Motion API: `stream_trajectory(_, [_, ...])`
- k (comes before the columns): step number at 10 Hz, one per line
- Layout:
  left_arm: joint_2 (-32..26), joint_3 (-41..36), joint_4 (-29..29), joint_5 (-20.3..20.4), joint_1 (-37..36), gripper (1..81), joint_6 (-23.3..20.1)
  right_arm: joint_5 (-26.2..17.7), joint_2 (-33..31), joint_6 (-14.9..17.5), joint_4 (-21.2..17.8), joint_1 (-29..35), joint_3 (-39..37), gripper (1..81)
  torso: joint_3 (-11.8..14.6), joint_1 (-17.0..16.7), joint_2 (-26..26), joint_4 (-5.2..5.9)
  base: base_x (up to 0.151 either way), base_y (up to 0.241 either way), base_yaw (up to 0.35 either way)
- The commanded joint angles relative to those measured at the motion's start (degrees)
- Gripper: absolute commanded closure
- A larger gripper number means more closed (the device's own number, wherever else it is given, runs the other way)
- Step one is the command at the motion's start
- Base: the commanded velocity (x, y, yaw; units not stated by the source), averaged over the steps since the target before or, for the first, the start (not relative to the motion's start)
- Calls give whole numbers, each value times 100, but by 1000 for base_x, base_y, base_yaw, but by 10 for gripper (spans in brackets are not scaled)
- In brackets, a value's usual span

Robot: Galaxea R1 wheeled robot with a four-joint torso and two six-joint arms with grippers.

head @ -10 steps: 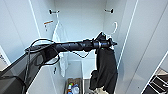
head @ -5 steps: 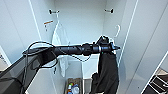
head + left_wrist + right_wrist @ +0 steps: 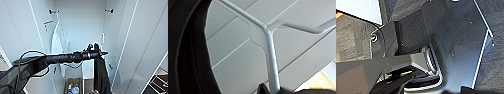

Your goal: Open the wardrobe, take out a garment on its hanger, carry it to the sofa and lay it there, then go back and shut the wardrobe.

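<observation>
Wardrobe (image 3: 82, 30) doors stand open, and the black T-shirt (image 3: 100, 75) hangs straight down from the left tool (image 3: 98, 52), which reaches in at mid height, level with the arm. The tool looks clenched on the hanger; in the left wrist view the hanger's (image 3: 268, 47) white neck and arms rise right in front of the camera, so I judge the grip sits on one arm, beside the neck. The right tool is open.

The shirt appears off its hook: the right-hand black hook (image 3: 109, 10) sits bare, well above the tool. A white T-shirt (image 3: 60, 42) hangs on the left hook (image 3: 53, 11), near the arm's line.

To do this step well, I'd draw the arm straight back out of the opening, keeping the hanger level so the shirt doesn't slide off an arm, and hold clear of the white shirt and the right door's (image 3: 130, 45) edge. The hem hangs close to boxes (image 3: 72, 87) on the wardrobe floor, so keep the height while backing away.
</observation>
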State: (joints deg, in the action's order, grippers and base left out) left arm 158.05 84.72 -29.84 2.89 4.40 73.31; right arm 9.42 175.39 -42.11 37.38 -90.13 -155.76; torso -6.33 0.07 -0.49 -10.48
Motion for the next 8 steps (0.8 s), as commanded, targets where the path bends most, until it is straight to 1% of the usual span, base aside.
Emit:
stream_trajectory(1, [-299,-386,-241,467,-981,811,-151,-204,16,1,-2,201,3,10,0,0,0,0,0,0,0])
stream_trajectory(5, [-230,-413,-250,432,-980,811,-160,-204,8,1,-11,183,3,10,0,0,0,0,0,0,0])
stream_trajectory(7, [-81,-395,-259,405,-971,811,-160,-204,16,1,-3,192,3,10,0,2,0,0,0,0,0])
stream_trajectory(8, [-63,-387,-259,405,-954,811,-160,-204,16,1,-11,192,3,10,0,2,0,0,-74,0,0])
